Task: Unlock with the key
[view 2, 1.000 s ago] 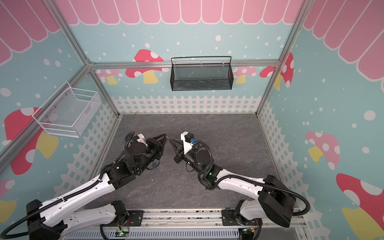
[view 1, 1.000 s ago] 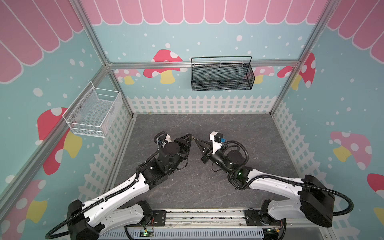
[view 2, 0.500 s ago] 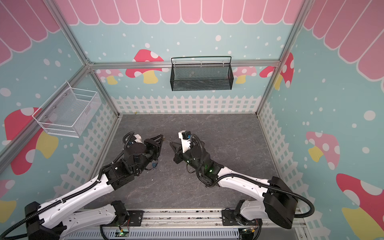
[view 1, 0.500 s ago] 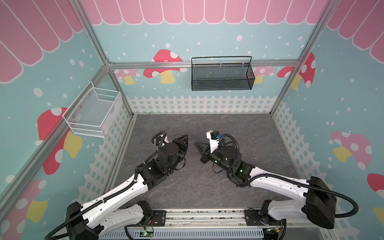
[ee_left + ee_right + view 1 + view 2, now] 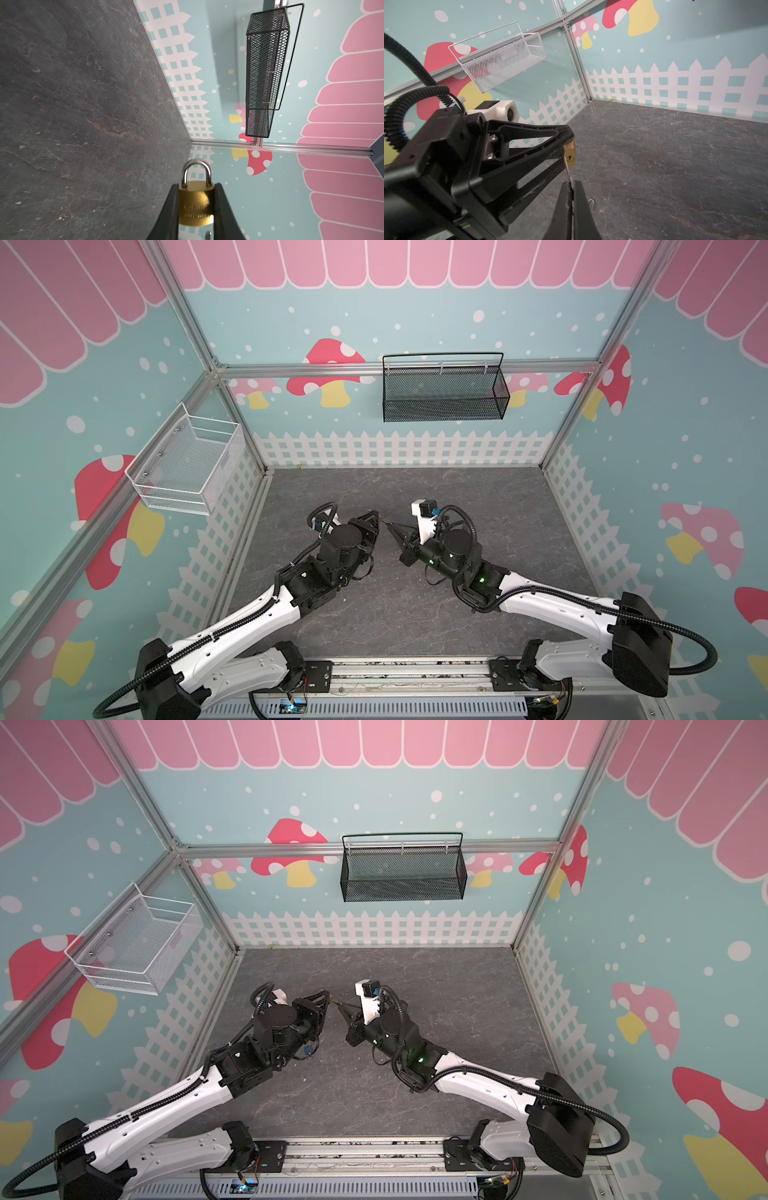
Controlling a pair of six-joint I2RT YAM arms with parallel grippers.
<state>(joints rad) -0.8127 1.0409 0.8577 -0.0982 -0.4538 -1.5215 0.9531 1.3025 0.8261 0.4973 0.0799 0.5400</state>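
A brass padlock [image 5: 195, 204] with a closed steel shackle is clamped between the black fingers of my left gripper [image 5: 196, 187], which is shut on its body. In the right wrist view the padlock's [image 5: 570, 158] base and keyhole face my right gripper [image 5: 572, 182], which is shut on the key [image 5: 568, 171]. The thin blade points up at the base, and its tip meets the lock just beside the keyhole. I cannot tell whether it has entered. In both top views the left gripper [image 5: 374, 516] [image 5: 326, 996] and right gripper [image 5: 390, 527] [image 5: 340, 1007] meet tip to tip above mid-floor.
A small loose metal hook [image 5: 591, 202] lies on the grey stone floor [image 5: 478, 497] below my right gripper. A small blue object [image 5: 309, 1050] sits under the left wrist. A black mesh basket [image 5: 444, 387] hangs on the back wall and a white one [image 5: 187, 466] on the left wall.
The right wrist has swung and drawn in a little to the left. Both gripper tips stay close together, and both grips are unchanged.
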